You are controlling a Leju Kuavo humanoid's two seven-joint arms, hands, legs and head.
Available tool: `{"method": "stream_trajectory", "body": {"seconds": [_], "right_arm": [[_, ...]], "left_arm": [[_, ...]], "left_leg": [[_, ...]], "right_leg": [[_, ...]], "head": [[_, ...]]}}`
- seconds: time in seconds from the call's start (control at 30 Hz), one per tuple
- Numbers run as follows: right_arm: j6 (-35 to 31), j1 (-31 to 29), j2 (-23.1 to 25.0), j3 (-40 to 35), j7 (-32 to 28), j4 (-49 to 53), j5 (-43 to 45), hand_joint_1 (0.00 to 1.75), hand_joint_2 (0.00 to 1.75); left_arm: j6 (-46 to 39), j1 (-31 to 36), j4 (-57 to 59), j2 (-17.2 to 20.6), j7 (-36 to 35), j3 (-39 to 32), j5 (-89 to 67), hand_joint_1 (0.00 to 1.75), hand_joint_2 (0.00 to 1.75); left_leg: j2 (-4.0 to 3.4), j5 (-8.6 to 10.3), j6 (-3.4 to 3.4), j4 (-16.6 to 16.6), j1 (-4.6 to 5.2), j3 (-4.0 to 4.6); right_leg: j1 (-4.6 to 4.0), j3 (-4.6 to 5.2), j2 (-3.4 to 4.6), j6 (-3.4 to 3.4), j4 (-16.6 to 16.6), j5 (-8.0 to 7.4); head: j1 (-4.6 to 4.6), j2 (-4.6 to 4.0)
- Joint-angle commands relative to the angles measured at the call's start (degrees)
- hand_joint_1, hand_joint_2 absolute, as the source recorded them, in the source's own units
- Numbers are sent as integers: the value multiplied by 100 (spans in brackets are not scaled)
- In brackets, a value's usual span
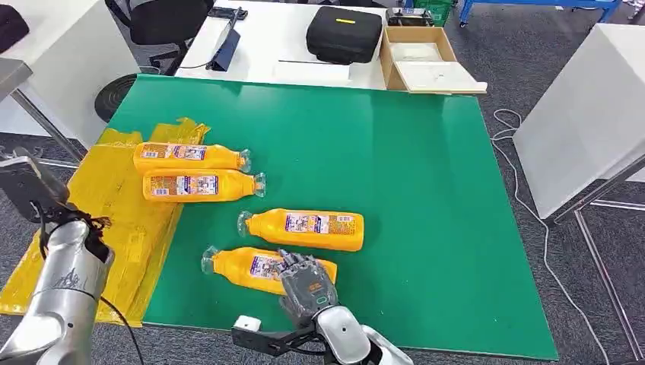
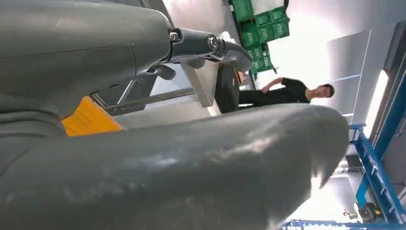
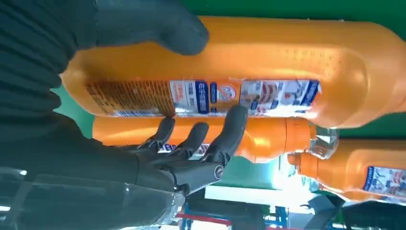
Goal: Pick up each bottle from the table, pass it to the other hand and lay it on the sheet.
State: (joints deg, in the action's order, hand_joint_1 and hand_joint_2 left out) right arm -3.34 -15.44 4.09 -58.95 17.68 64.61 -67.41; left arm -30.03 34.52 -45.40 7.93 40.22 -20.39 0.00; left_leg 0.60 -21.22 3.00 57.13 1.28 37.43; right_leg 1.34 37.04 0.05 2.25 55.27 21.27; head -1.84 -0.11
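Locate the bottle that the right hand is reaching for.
In the head view, that bottle lies nearest the green table's front edge, under the right hand, just in front of another bottle.

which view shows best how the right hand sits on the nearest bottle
The right wrist view: the right hand has its thumb over the nearest bottle and its fingers over it too. The head view shows the hand from behind, covering the bottle's end. The left wrist view looks elsewhere.
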Motion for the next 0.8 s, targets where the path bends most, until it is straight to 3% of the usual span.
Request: {"method": "stream_trajectory", "body": {"seconds": [0.03,0.1,0.17,0.47,0.8], "right_arm": [[-57,110,-212,-1,-82,265,-55,0,175],[-73,183,-211,47,-66,324,-77,0,175],[-74,235,-206,87,-71,337,-119,0,175],[-104,509,-167,392,-69,405,-327,0,175],[-128,827,-60,1250,182,344,-447,0,175]], "left_arm": [[-18,334,412,-157,-22,34,31,0,0],[-17,311,394,-154,-22,23,46,0,0],[-16,293,375,-147,-22,13,59,0,0],[7,181,230,-166,-22,-3,75,0,0],[39,234,305,-306,-22,91,9,0,0]], "left_leg": [[16,-7,-19,-1,-8,-20],[17,-29,-41,10,-19,-55],[10,-6,-16,-1,-6,-16],[8,-13,-25,0,-9,-30],[17,-9,-22,-1,-8,-24]], "right_leg": [[-7,-27,-19,-11,-3,11],[-18,-67,-24,-25,3,33],[-6,-22,-13,-10,-3,9],[-9,-37,-13,-15,-4,15],[-7,-33,-21,-13,-4,14]], "head": [[0,0],[0,0],[0,0],[0,0],[0,0]]}}
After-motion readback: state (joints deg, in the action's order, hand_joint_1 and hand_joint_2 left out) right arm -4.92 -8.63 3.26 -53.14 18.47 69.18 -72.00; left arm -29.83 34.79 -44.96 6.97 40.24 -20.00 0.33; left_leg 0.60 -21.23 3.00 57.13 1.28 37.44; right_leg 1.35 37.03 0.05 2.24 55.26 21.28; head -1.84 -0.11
